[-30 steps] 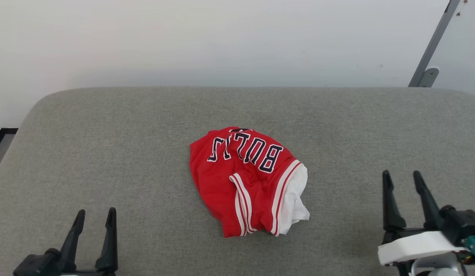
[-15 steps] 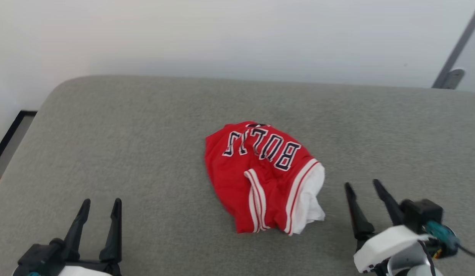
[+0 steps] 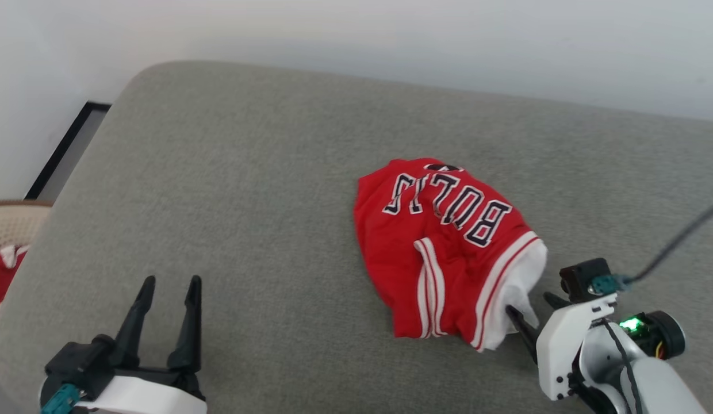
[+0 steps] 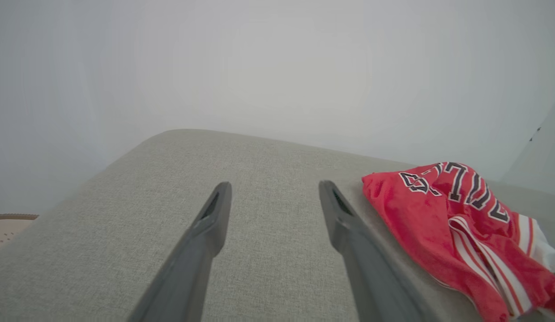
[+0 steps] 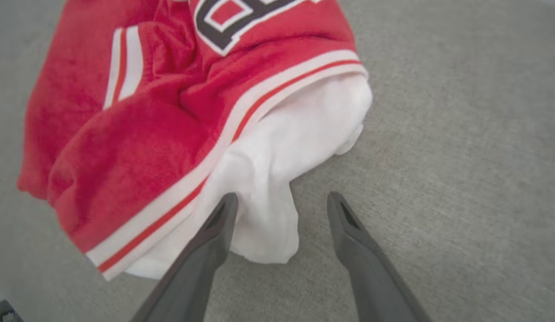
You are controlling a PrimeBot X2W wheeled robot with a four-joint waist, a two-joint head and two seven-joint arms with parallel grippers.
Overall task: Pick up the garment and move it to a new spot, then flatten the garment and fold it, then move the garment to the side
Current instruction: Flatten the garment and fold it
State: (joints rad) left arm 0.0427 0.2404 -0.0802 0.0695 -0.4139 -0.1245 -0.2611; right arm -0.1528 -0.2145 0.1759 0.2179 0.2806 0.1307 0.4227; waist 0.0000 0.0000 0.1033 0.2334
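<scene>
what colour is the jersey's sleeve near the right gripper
White sleeve, clearest in the right wrist view.

Parts of the shirt and other things we cannot see

The shirt (image 3: pixel 448 253) is bunched up, so folds hide much of it, and the last letter of its word bends into a crease. From the right wrist, its top runs off the picture and one big letter is cut. From the left wrist, one end runs off the right edge. In the head view, the right pincer (image 3: pixel 529 305) has one finger mostly behind its own white wrist (image 3: pixel 569 339). A red and cream thing (image 3: pixel 3 259) at the left edge is cut off; I cannot tell what it is.
</scene>
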